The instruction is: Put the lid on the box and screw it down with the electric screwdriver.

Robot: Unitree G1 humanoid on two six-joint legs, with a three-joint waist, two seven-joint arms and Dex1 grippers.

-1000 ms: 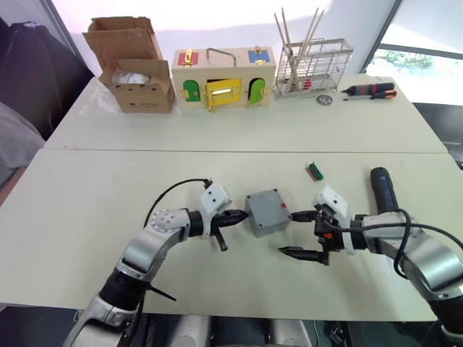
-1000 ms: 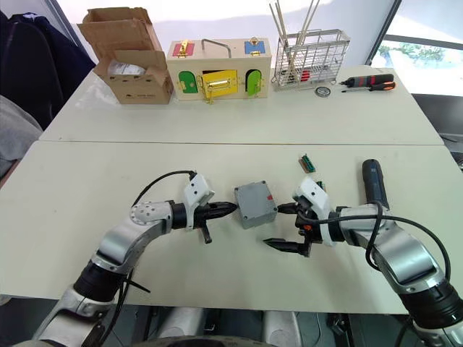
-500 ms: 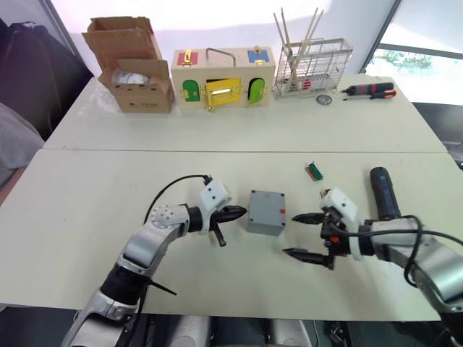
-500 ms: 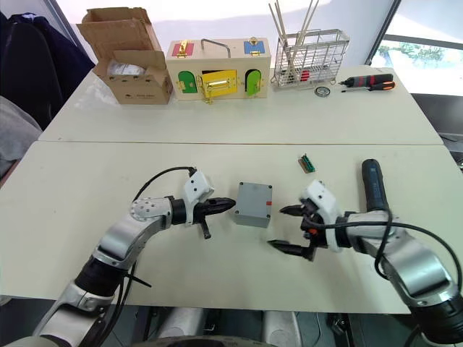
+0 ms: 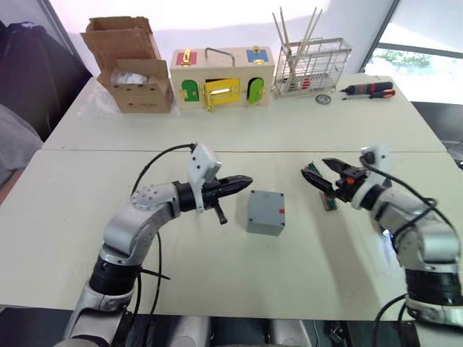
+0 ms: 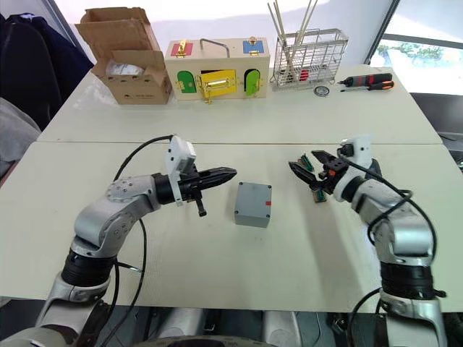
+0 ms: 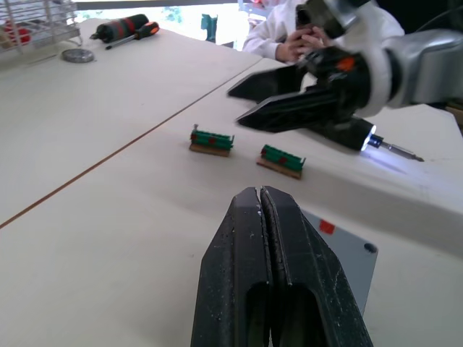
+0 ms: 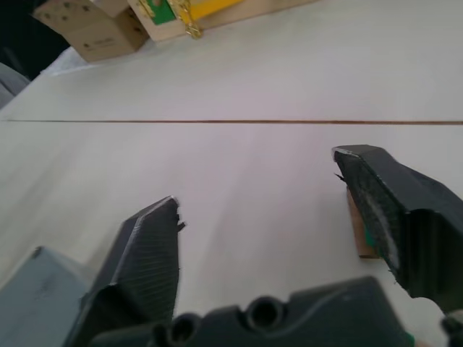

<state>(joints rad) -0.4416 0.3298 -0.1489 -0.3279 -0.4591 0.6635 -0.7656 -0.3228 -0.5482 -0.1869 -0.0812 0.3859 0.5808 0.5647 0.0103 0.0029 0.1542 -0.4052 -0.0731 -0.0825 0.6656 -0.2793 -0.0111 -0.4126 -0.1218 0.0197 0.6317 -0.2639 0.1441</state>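
1. Head views — the box [image 6: 253,204] sits on the near table between the two arms with the lid [image 5: 266,207] already on top of it, a small red mark near one edge. The left gripper [image 5: 242,181] hangs just beside the box's left side, apart from it, with its fingers pressed together on nothing. The right gripper [image 6: 307,171] is raised well to the box's right, fingers spread wide and empty, over two small green terminal blocks [image 5: 330,202].

2. Left wrist view — the left arm's own fingers [image 7: 249,238] are closed flat against each other, and a corner of the lid with a screw hole shows just past them. Across the table the right gripper stands spread above the green blocks; just behind it the electric screwdriver [image 7: 365,136] lies on the table, its tip lit and its metal bit pointing away.

3. Right wrist view — the right arm's fingers [image 8: 145,249] stand far apart with bare table between them; one green block lies beside the far finger and a grey corner of the box shows at the edge.

4. Judgement — the lidding step looks done, and the fetch of a green block is in hand. The next move calls for the right gripper to come down around the green block and close firmly.
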